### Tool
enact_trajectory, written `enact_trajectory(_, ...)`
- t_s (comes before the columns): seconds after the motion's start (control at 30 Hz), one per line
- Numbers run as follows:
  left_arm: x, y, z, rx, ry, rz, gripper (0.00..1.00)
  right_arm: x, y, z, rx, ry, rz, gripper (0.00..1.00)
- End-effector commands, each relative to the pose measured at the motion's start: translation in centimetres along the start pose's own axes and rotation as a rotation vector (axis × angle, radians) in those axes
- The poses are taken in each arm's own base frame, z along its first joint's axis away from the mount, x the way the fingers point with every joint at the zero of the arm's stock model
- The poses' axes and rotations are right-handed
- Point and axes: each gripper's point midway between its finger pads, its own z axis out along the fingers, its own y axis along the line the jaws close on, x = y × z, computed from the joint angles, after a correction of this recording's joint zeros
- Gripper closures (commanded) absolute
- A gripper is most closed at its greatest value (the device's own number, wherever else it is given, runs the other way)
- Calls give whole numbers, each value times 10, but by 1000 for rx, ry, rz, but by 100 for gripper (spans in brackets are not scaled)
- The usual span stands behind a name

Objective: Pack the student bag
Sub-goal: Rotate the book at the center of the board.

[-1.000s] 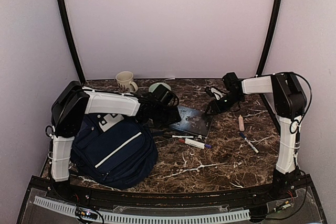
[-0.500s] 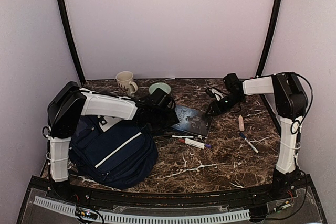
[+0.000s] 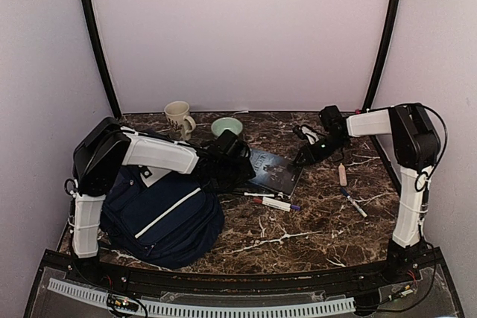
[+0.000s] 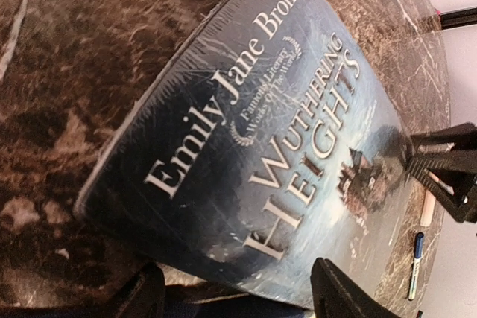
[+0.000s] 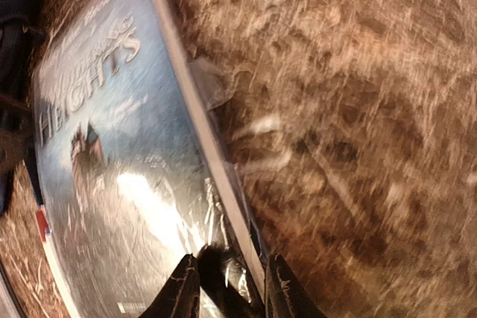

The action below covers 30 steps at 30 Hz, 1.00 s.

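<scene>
The navy student bag (image 3: 160, 214) with a white stripe lies at the front left of the table. A plastic-wrapped book, "Wuthering Heights" (image 3: 276, 171), lies to its right and fills the left wrist view (image 4: 276, 124). My left gripper (image 3: 237, 163) is open at the book's left edge, its fingertips (image 4: 339, 292) wide apart on either side of that edge, just over the bag's fabric (image 4: 223, 309). My right gripper (image 3: 305, 156) pinches the book's right corner (image 5: 149, 169); one finger (image 5: 179, 292) is on the cover and the other is under the edge.
A cream mug (image 3: 177, 115) and a green bowl (image 3: 226, 124) stand at the back. A pen (image 3: 253, 194) and a red-capped marker (image 3: 277, 203) lie in front of the book. A pink stick (image 3: 343, 175) and a blue marker (image 3: 354, 202) lie at the right.
My left gripper has moved forward and slightly right, down to the book's left edge. My right arm has shifted a little right; the book has hardly moved.
</scene>
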Motion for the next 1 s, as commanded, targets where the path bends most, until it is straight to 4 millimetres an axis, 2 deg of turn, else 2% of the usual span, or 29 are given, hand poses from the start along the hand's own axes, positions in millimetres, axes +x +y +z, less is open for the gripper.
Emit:
enact_trajectory(0.0, -11, -20, 10, 62, -12, 17, 30, 71, 0, -2, 41, 183, 50, 71)
enact_trajectory(0.1, -13, -38, 24, 110, 1, 69, 30, 97, 6, -6, 40, 232, 49, 72)
enact_trajectory(0.23, -10, -73, 33, 199, 24, 128, 33, 122, 12, -13, 39, 282, 55, 73)
enact_trajectory(0.37, -6, -95, 36, 253, 37, 153, 33, 132, 14, -25, 65, 311, 35, 69)
enact_trajectory(0.47, -4, -97, 36, 259, 46, 152, 34, 132, 8, -40, 98, 340, 64, 58)
enact_trajectory(0.57, -5, -95, 33, 246, 43, 158, 34, 94, -3, -65, 91, 289, 125, 55)
enact_trajectory(0.63, -6, -95, 32, 245, 42, 155, 33, 59, -11, -78, 89, 212, 131, 55)
enact_trajectory(0.7, -7, -93, 32, 246, 46, 138, 34, 41, -11, -77, 68, 165, 134, 54)
enact_trajectory(0.77, -6, -93, 30, 250, 49, 127, 33, 33, -9, -68, 19, 142, 157, 55)
enact_trajectory(0.97, -8, -81, 20, 225, 37, 102, 33, 32, -8, -32, -119, 119, 228, 55)
